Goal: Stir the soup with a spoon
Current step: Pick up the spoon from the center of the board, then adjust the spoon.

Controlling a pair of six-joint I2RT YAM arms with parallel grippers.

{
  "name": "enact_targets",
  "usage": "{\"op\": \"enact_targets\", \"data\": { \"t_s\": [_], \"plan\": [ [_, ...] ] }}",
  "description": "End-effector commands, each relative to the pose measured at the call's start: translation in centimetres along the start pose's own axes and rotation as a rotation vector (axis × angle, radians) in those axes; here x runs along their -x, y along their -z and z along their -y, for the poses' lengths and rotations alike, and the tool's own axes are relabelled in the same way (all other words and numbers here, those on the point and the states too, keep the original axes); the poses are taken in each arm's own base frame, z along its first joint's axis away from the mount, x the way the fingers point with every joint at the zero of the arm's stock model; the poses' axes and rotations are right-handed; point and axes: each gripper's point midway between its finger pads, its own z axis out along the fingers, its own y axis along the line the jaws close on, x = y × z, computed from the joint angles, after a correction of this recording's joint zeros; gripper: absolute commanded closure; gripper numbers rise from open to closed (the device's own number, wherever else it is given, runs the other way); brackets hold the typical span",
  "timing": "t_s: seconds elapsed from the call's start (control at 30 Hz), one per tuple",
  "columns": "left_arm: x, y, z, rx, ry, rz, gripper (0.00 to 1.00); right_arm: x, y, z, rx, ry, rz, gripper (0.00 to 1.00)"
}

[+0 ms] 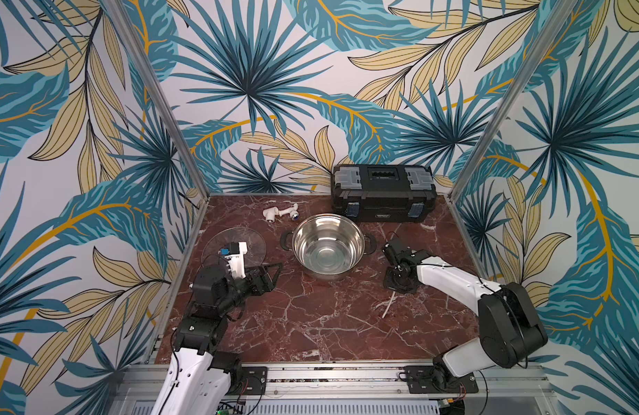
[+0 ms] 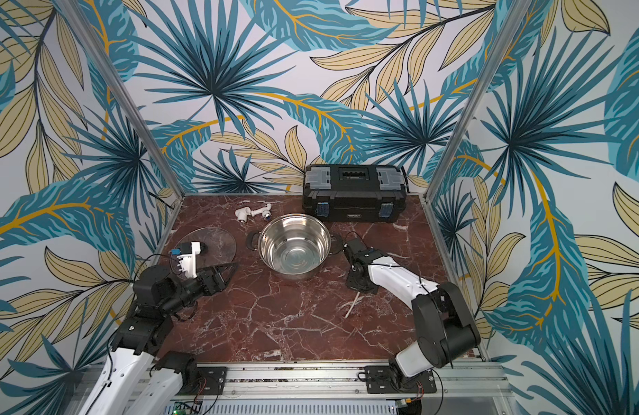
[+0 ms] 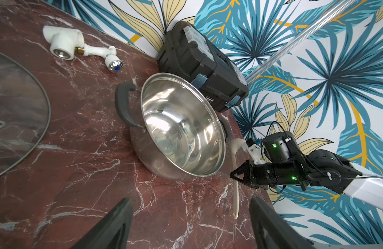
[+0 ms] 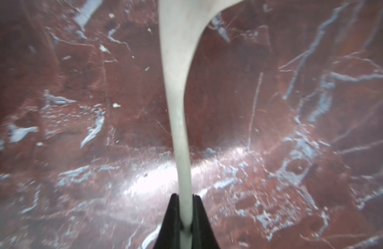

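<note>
1. The cream-beige plastic spoon (image 3: pixel 236 194) is found on the red-brown marble tabletop (image 1: pixel 274 323), just right of the stainless steel pot (image 1: pixel 327 248).
2. Its long axis is laid back to front: the deep bowl end is set beside the pot, and the slim handle tip is pointed at the tabletop's front edge.
3. The surface is seen matte and smooth, and the handle is widened toward the bowl.
4. The right gripper (image 4: pixel 185 197) is clamped on the spoon's handle, about mid-length.
5. The left gripper (image 3: pixel 190 198) is held wide apart and empty, near the clear glass lid (image 3: pixel 18 107).

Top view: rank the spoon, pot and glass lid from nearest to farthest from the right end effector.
1. Spoon: handle clamped in the right end effector, on the right side.
2. Pot: middle, to its left.
3. Glass lid: far left side.
</note>
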Motion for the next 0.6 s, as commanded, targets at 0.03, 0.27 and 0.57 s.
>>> {"op": "enact_targets", "data": {
  "t_s": [0.03,0.27,0.57],
  "plan": [
    [1.2,-0.5,4.2,-0.154,-0.099,0.033,0.11,0.9,4.5,0.3,0.064,-0.046,0.065,1.0],
    [1.1,-1.5,9.6,-0.295,-0.301,0.05,0.11,4.9,13.8,-2.4,0.26,-0.041,0.181,1.0],
    [0.8,-2.7,15.1,-0.346,-0.647,0.096,0.14,7.5,19.4,-10.8,0.577,-0.047,0.058,1.0]
  ]
}}
